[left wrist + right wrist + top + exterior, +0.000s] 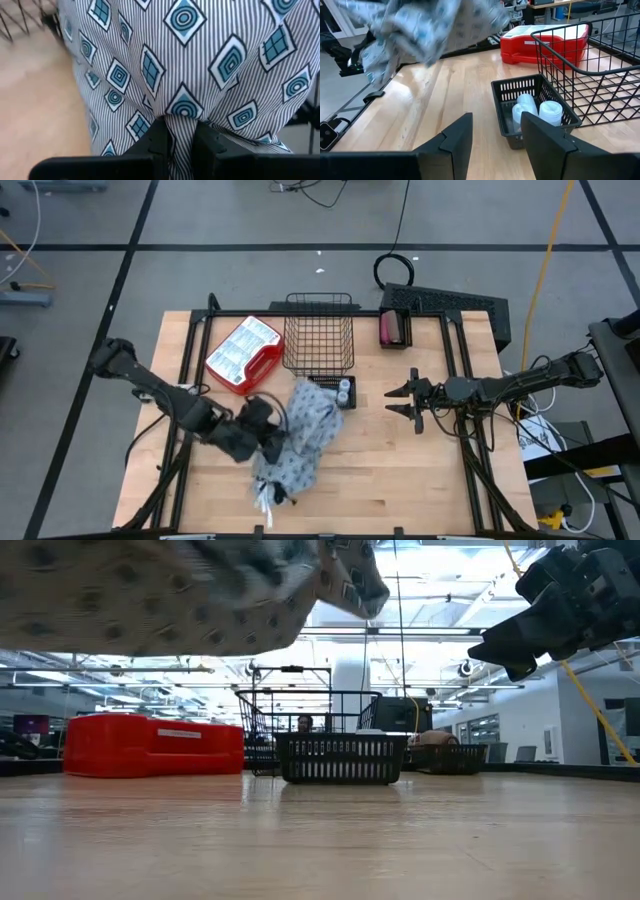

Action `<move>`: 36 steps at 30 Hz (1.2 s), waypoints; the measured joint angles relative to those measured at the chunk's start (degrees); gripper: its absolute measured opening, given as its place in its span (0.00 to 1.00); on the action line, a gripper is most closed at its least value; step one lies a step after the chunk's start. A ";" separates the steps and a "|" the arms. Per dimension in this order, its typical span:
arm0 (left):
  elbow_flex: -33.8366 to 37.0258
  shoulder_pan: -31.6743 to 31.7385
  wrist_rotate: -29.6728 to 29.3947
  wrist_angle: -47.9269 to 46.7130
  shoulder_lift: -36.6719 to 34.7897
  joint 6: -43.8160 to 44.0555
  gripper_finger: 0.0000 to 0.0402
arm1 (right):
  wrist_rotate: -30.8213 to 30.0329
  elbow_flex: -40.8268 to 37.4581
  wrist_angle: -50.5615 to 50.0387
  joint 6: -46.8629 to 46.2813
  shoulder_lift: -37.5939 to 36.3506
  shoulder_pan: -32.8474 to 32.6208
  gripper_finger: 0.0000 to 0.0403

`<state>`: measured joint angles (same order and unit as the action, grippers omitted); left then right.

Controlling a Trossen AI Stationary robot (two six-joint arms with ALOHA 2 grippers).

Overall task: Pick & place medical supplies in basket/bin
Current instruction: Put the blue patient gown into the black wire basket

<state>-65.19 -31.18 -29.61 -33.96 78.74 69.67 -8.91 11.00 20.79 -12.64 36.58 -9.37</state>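
grey floor, black floor lines, bright ceiling lights.

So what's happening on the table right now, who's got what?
The left gripper is shut on the patterned cloth and holds it lifted above the table, in front of the wire basket. The right gripper hangs open to the right of the small black bin holding the white vials. The cloth is not in the basket yet.

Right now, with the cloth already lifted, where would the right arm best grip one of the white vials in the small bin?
Grip a vial by its round sides, coming straight down: the small black bin has walls blocking any side approach. The open right gripper is beside it.
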 joint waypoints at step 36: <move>-0.07 61.85 32.59 28.40 8.87 -27.53 0.11 | -0.22 -0.02 0.84 0.04 -0.02 -0.02 0.39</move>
<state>-65.25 30.67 2.98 -5.56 87.62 42.14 -9.13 10.98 21.63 -12.60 36.56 -9.39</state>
